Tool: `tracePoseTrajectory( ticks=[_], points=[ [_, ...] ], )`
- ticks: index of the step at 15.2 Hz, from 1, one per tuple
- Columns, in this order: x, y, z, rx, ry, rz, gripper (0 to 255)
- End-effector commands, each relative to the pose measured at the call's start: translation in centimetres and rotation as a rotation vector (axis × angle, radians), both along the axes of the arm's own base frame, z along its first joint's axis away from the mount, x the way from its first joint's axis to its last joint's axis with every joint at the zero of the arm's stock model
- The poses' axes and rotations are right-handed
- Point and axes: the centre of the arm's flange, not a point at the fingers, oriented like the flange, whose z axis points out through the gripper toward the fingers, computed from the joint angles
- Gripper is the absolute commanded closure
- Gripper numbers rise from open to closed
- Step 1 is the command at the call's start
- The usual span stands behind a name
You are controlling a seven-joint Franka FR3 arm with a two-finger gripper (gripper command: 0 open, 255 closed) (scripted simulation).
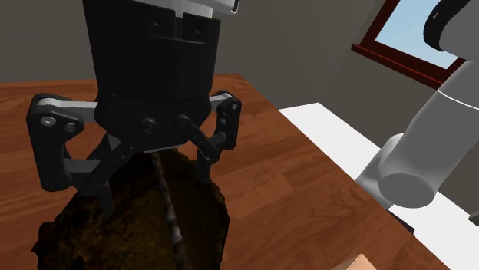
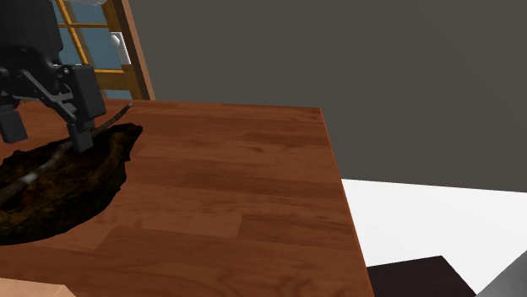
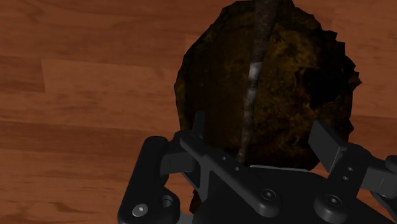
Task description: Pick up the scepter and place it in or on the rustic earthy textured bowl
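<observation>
The end effector (image 1: 157,184) hangs directly over the bowl (image 1: 219,211) with its two fingers spread wide, gripping nothing. The scepter (image 1: 170,207) runs through the gap between them without touching either; the wrist view shows clear space on both sides of the shaft.

The scepter lies inside the dark, rough-textured bowl, stretched across it nearly from rim to rim. In the second exterior view its thin end (image 2: 125,109) pokes out just over the bowl's far rim. The bowl sits on the wooden surface (image 1: 307,192), well in from the edge closest to the stand.

Judging from this, the placing step looks done: the scepter rests in the bowl and the fingers are off it. What seems left is the withdrawal. That calls for a straight lift, keeping the fingers apart so neither tip drags the shaft or catches the ragged rim. A sideways move this low could knock the scepter or shift the bowl.

Count: one scepter, one bowl, one surface, one arm carrying one end effector with two fingers.
</observation>
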Motion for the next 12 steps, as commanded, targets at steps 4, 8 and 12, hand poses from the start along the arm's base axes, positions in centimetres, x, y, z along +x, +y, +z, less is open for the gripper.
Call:
tracePoseTrajectory(
  ticks=[4, 8, 12],
  points=[
    [0.5, -0.5, 3.9, 0.000, 0.000, 0.000, 0],
    [0.6, -0.6, 4.9, 0.000, 0.000, 0.000, 0],
    [0.6, -0.6, 4.9, 0.000, 0.000, 0.000, 0]
  ],
)
